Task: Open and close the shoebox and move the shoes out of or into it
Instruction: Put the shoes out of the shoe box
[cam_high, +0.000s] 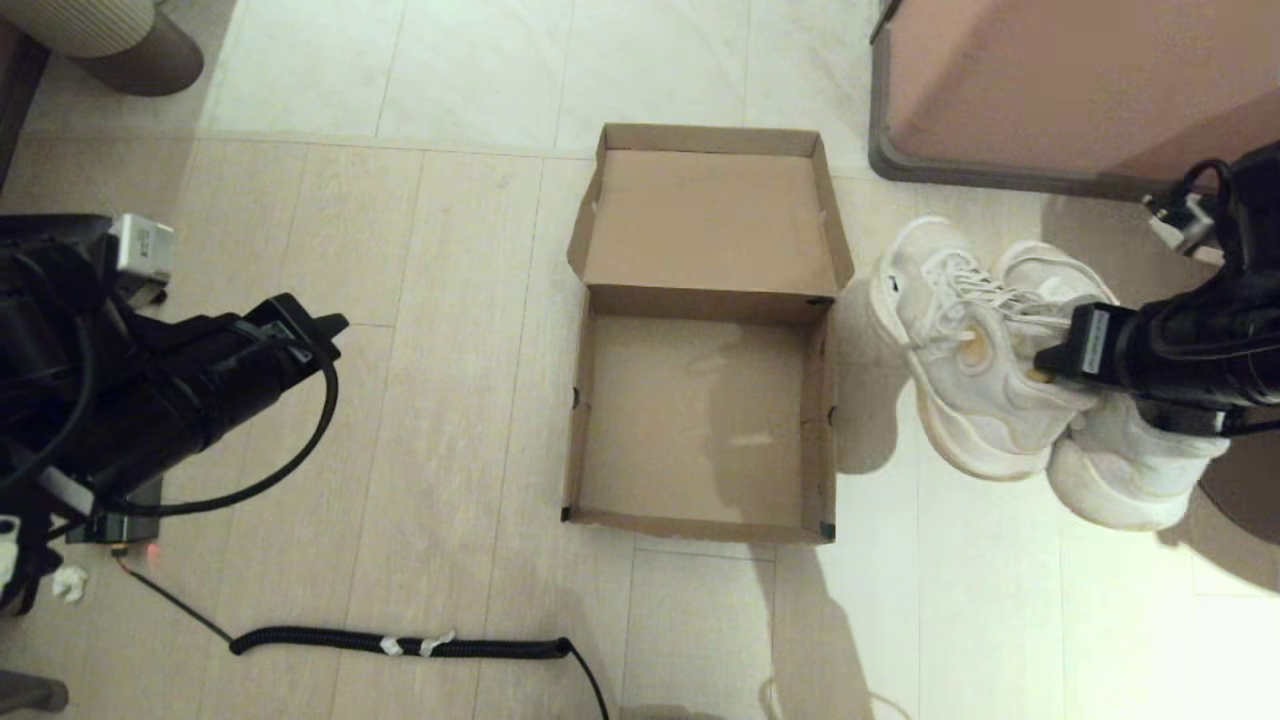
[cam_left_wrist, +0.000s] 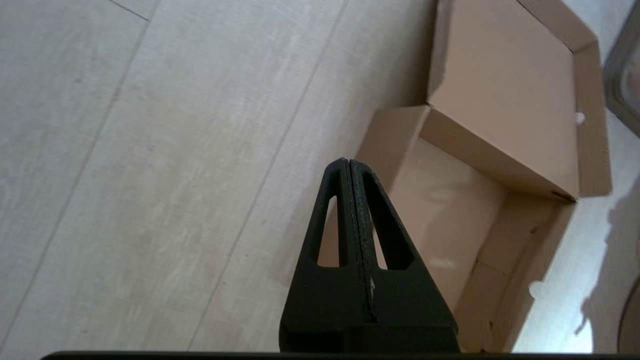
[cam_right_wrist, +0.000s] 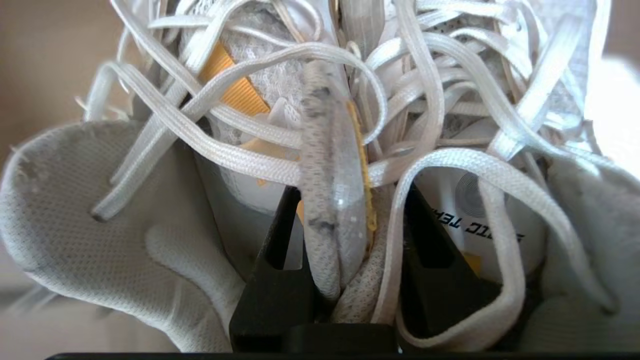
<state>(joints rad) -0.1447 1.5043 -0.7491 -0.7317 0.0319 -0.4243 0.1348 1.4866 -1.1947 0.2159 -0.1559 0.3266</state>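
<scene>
The brown cardboard shoebox (cam_high: 700, 420) lies on the floor at the centre, empty, with its flap lid (cam_high: 710, 210) folded back flat on the far side. Both white sneakers (cam_high: 960, 350) are to the right of the box, side by side, toes pointing away from me. My right gripper (cam_high: 1045, 365) is shut on their two inner collars pinched together (cam_right_wrist: 330, 165), with laces draped over its fingers (cam_right_wrist: 280, 235). The shoes are off the floor. My left gripper (cam_high: 320, 330) hangs shut and empty left of the box (cam_left_wrist: 450, 200), its tip (cam_left_wrist: 348, 162) well clear of the box's left wall.
A large pink-brown furniture block (cam_high: 1080, 80) stands at the back right, close behind the shoes. A coiled black cable (cam_high: 400, 645) lies on the floor at the front left. A grey round object (cam_high: 130, 45) sits at the far left corner.
</scene>
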